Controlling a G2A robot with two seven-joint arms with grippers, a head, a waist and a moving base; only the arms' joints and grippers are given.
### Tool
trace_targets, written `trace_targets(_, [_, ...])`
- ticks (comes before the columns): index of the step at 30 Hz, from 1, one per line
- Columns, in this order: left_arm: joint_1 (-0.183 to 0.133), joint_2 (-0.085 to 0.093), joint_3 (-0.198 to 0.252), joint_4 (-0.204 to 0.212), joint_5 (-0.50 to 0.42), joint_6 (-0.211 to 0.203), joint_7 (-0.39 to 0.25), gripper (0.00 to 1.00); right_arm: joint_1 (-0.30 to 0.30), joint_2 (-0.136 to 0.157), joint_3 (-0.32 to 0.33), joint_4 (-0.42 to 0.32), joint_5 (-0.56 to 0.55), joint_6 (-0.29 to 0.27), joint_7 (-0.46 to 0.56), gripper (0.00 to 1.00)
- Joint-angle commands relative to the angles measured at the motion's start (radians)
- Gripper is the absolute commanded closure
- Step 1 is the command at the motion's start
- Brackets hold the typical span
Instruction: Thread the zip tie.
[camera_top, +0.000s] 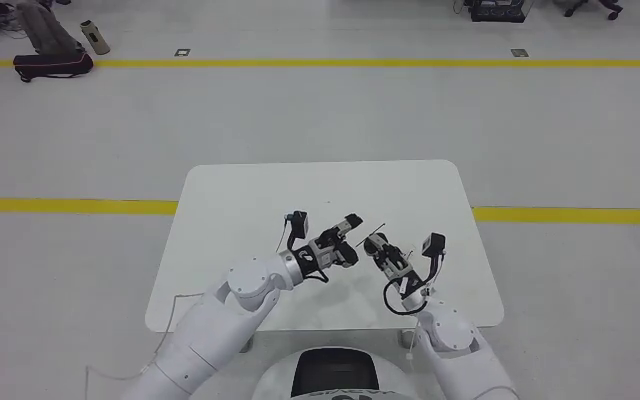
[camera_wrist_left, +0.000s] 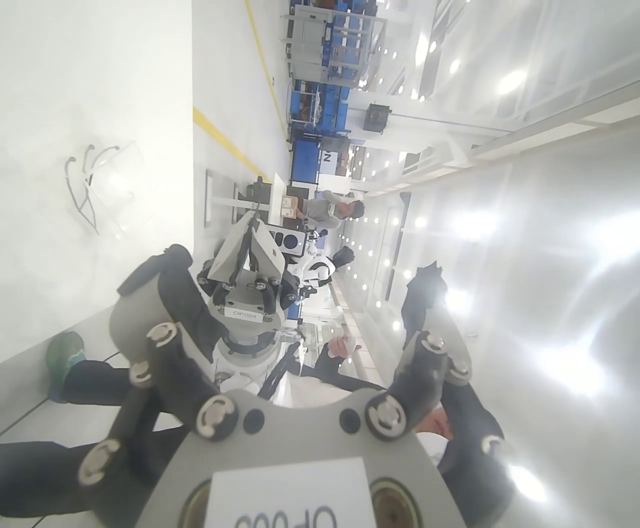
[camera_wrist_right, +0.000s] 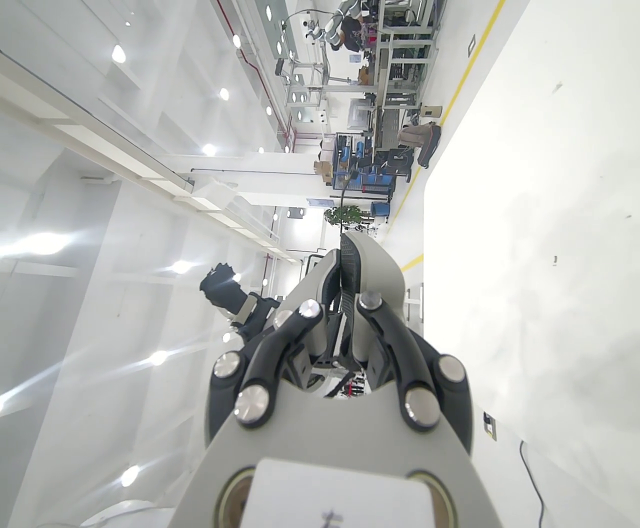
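R pincer (camera_wrist_right: 342, 245) clamped on zip tie (camera_wrist_right: 342, 205), tie sticking out crosswise at tips; L pincer (camera_wrist_left: 300, 272) apart.

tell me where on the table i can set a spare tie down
Bare: the table's far-left part and left side. Crowded: front middle, where the left gripper and the right gripper, holding the zip tie, meet. Clear glasses lie toward its right.

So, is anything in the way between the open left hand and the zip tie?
Nothing visible. The zip tie sticks out of the shut right hand. The left hand is open and faces it above the table, with only air between them.
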Motion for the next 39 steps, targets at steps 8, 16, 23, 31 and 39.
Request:
trace_targets(8, [0.002, -0.001, 0.003, -0.004, 0.005, -0.008, 0.016, 0.0, 0.002, 0.001, -0.004, 0.0, -0.005, 0.002, -0.015, 1.0])
trace_targets(16, [0.003, 0.001, 0.0, 0.0, 0.003, -0.011, 0.02, 0.41, 0.004, 0.003, -0.006, -0.006, 0.002, 0.0, -0.016, 1.0])
trace_targets(23, [0.002, 0.001, 0.004, 0.003, -0.001, -0.01, 0.023, 0.57, 0.002, 0.005, -0.003, -0.017, 0.005, 0.0, -0.012, 1.0])
trace_targets(31, [0.002, 0.001, 0.009, 0.002, -0.001, -0.01, 0.028, 0.6, -0.001, 0.006, -0.001, -0.022, -0.003, 0.0, -0.024, 1.0])
trace_targets(39, [0.003, 0.001, 0.017, 0.003, -0.004, -0.011, 0.027, 0.66, -0.011, 0.006, 0.004, -0.036, -0.001, 0.0, -0.031, 1.0])
